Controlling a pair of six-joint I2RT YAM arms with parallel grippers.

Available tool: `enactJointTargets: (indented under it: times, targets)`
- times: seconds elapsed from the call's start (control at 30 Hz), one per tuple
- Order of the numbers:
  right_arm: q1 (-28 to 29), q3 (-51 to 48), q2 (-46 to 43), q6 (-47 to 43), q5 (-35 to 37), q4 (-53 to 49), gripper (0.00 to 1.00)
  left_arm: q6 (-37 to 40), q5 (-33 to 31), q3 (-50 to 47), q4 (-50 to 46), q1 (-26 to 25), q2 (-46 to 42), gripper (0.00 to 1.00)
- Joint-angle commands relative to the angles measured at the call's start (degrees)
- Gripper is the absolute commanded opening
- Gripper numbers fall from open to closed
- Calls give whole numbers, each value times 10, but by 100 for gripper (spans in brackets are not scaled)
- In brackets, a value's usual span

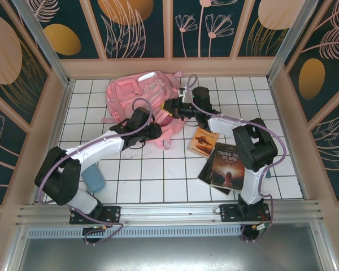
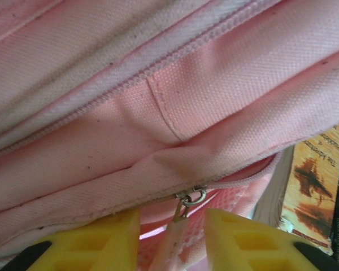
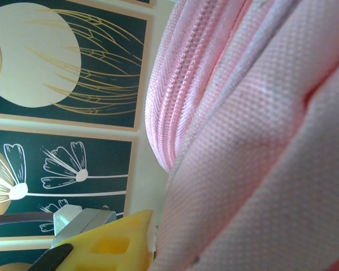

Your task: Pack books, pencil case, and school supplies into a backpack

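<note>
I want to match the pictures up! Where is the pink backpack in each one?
Top external: backpack at the back middle of the table.
Left wrist: backpack across the top and middle, zip pull between yellow fingers.
Right wrist: backpack down the right side.
Shared landmark: orange-brown book, right of the backpack in top and left wrist.

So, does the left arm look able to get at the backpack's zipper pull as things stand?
Probably yes. The zipper pull hangs in the gap between the left gripper's yellow fingers, which stand apart, and nothing lies between them and it. The backpack fabric sits just above.
</note>
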Motion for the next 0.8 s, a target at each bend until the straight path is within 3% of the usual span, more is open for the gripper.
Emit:
enactJointTargets:
  times: [0.0, 0.1, 0.4, 0.57, 0.77]
  targets:
    - [5, 27, -19, -10, -19, 41, 23, 8, -28, -3, 19, 0, 2, 34]
    - [5, 28, -17, -4, -18, 46, 21, 10, -12, -3, 24, -1, 9, 30]
    - [2, 16, -28, -27, 38, 7, 8, 22, -10, 2, 6, 0, -2, 0]
    - [-14, -15, -46, -23, 88, 16, 4, 21, -35, -3, -34, 11, -31, 0]
    - [-38, -30, -48, -20, 106, 25, 3, 21, -27, -62, -55, 63, -87, 0]
